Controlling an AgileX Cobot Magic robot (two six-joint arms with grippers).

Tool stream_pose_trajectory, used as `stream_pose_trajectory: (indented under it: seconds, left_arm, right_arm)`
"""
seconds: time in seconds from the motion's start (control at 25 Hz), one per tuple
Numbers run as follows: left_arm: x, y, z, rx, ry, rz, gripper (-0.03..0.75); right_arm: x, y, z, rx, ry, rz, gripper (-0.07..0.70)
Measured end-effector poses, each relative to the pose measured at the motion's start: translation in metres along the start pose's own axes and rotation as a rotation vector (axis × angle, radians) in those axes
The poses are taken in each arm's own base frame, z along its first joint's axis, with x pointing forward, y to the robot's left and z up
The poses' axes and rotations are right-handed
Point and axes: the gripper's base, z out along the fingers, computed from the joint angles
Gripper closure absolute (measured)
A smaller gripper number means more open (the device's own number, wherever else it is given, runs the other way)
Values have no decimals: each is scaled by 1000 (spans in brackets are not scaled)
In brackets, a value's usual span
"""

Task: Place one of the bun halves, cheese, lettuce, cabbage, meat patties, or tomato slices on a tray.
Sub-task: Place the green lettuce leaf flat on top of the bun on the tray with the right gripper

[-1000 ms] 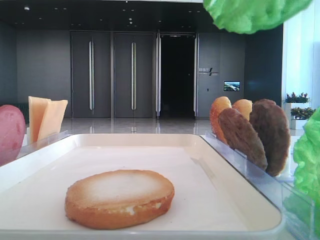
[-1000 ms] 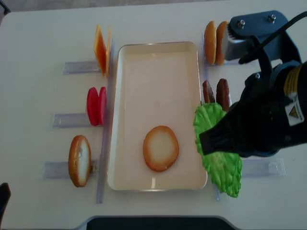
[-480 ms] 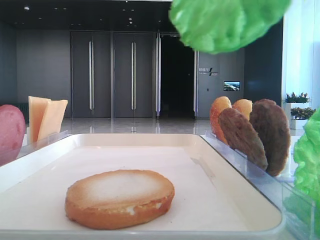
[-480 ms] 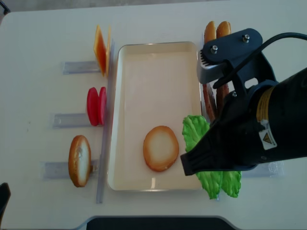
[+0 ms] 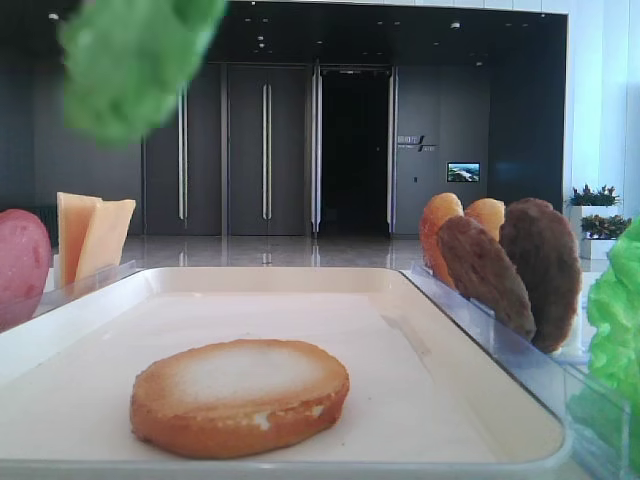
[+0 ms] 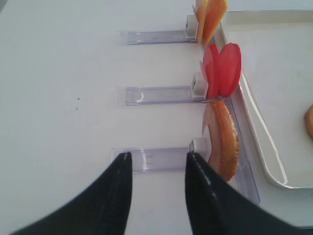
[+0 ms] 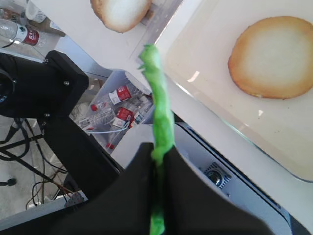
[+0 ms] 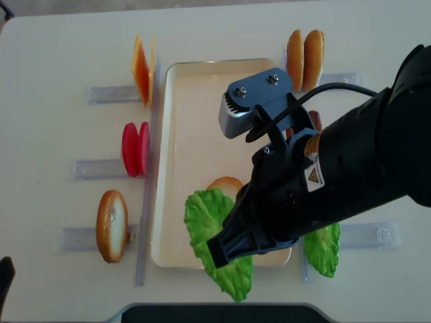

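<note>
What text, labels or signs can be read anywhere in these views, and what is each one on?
None reads as words.
Yellow triangular warning sticker with white label on the right arm: a symbol only, print too small.
Wall sign beside the dark doorway: blurred.
Small lit screen on the far wall: a picture, no legible text.
Red-labelled bottles in the bin under the table: labels too small to read.

glossy cream tray [image 5: 455, 330] — clear plastic racks [image 6: 156, 94], rough patties [image 5: 520, 265]

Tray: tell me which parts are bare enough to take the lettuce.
The tray is bare across its far half, between the cheese and the racked buns. The near half is partly taken: a bun half lies there, with the lettuce in the right pincer overhead.
</note>
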Motion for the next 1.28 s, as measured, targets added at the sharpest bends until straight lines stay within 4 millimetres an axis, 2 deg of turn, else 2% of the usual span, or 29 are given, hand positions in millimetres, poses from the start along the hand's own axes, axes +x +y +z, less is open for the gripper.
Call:
stream_pose_trajectory:
  seconds: [0.28,0.56,0.72,1.08,1.28]
  left_arm:
    - [0,0,0,0,0,0,433]
    - [0,0,0,0,0,0,433]
    - [0,0,0,0,0,0,433]
    - [0,0,0,0,0,0,433]
    - [0,0,0,0,0,0,433]
  right_arm:
    - [7,-31,18,-151,-28,83,595]
    - [11,-44,27,-262,-109,123,595]
    - [6,-51,32,-298,-157,137,595]
    - [-5,-83,74,-336,-121,188,595]
    - [-10,-104,86,-331,-122,216,595]
